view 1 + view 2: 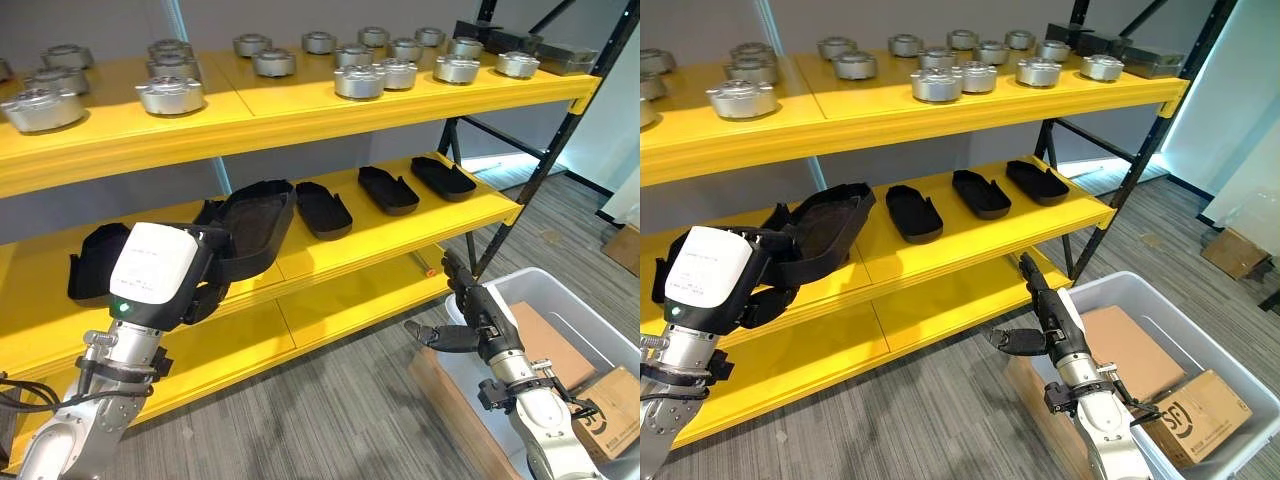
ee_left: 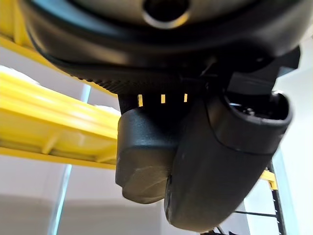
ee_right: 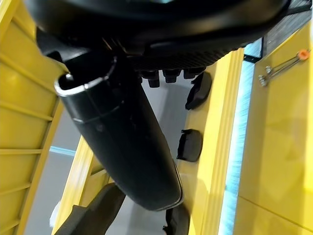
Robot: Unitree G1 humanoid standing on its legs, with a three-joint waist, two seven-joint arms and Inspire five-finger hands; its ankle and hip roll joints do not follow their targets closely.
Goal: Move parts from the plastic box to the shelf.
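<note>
Below, plastic box [image 1: 1230, 370] holding cardboard boxes [image 1: 1195, 415], right robot hand [image 1: 1045, 325] open beside it, left robot hand [image 1: 205, 265] gripping black part [image 1: 255, 225]

The left hand [image 1: 160, 275] hides its own fingers and the near end of a black part [image 1: 250, 228] at the middle shelf [image 1: 390, 235]; it is gripping the part. The plastic box [image 1: 1200, 330] runs off the picture's lower right edge. Silver parts [image 1: 45, 108] are cut by the left edge.
</note>
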